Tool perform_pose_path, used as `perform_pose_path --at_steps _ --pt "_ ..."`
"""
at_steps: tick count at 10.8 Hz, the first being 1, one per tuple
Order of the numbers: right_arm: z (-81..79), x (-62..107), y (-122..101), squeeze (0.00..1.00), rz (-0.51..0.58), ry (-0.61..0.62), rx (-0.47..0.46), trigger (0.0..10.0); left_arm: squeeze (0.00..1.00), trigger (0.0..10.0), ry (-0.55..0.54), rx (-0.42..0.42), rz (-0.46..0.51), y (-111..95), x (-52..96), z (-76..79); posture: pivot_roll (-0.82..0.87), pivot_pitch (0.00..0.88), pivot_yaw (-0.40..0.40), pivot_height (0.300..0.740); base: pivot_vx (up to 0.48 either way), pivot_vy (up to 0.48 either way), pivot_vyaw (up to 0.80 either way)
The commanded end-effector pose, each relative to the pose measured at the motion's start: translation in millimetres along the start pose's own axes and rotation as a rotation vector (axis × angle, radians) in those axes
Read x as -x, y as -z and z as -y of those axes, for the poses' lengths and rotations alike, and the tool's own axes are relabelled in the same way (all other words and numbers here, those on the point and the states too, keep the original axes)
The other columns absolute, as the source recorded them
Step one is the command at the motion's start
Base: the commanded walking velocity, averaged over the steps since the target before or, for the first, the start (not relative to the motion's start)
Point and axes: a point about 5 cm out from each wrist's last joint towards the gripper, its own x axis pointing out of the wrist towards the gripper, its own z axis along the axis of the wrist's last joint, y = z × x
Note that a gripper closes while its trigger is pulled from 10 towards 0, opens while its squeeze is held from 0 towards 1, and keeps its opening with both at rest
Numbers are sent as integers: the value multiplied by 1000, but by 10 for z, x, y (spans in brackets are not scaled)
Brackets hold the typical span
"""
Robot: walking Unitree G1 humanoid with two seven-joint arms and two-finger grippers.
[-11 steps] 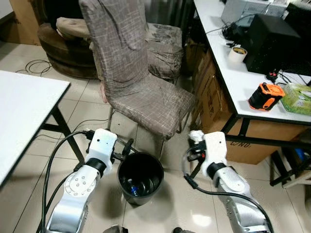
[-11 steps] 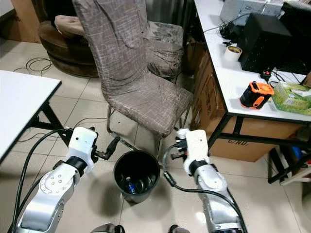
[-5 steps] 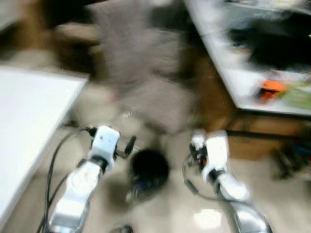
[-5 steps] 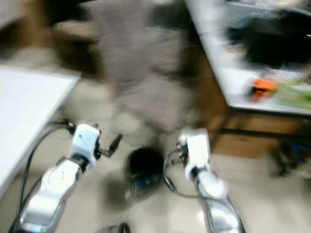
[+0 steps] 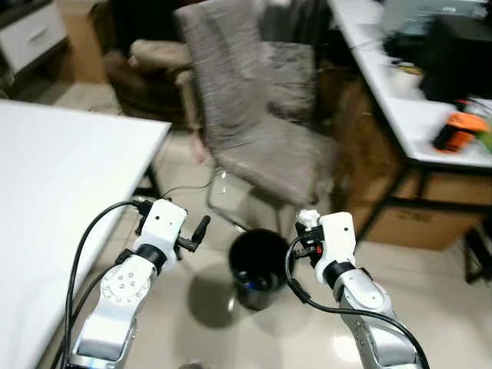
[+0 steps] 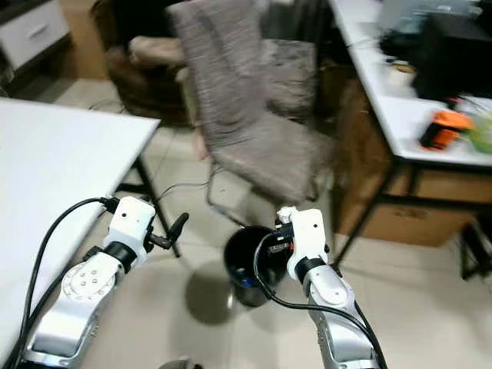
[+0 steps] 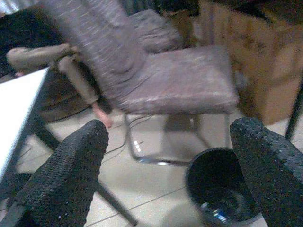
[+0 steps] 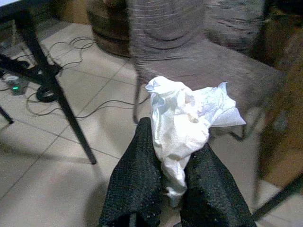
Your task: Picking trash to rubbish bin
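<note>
A grey fabric-covered chair [image 5: 254,115] stands just behind the black rubbish bin [image 5: 259,267] on the tiled floor. Left pincer [image 7: 165,175] hangs wide open, empty, left of the bin. Right pincer [image 8: 165,182] pinches a crumpled white tissue [image 8: 189,116] just right of the bin's rim.

Tiled room, office clutter.
Grey fabric chair [image 5: 254,115] at 12 o'clock, white tabletop [image 5: 54,192] at 9, desk [image 5: 415,115] at 2 above cardboard boxes [image 5: 419,211].

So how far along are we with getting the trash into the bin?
Picked up: the right gripper is shut on a crumpled white tissue. The black bin stands on the floor between both arms, with some rubbish already inside. Left to do: carry the tissue over the bin's opening and drop it. The left gripper is open.
</note>
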Motion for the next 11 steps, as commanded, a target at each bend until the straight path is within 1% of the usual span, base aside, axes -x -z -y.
perform_pose_path --at_steps 1,4,5,7,9,10,11 --pt "81 20 16 0 -9 36 3 10000 0 10000 14 38 19 -45 -30 34 -57 64 -36 740 0 0 0" --pt "77 2 -20 0 -1 24 19 10000 0 10000 26 53 39 -60 -39 68 -58 55 -39 740 0 0 0" --pt "70 -3 -28 0 0 18 20 10000 0 10000 21 83 39 -62 -34 77 -56 53 -43 740 0 0 0" --pt "64 -6 -24 0 -5 10 25 10000 0 10000 16 68 37 -60 -30 76 -55 50 -46 740 0 0 0" --pt "58 -9 -22 0 -6 5 12 10000 0 10000 20 79 54 -70 -28 80 -54 46 -50 740 0 0 0" --pt "61 -11 -24 0 -6 5 9 10000 0 10000 25 74 64 -80 -27 80 -54 44 -51 740 0 0 -556" --pt "64 -14 -27 0 -7 4 10 10000 0 10000 25 73 67 -82 -28 78 -55 42 -52 740 281 0 -631"
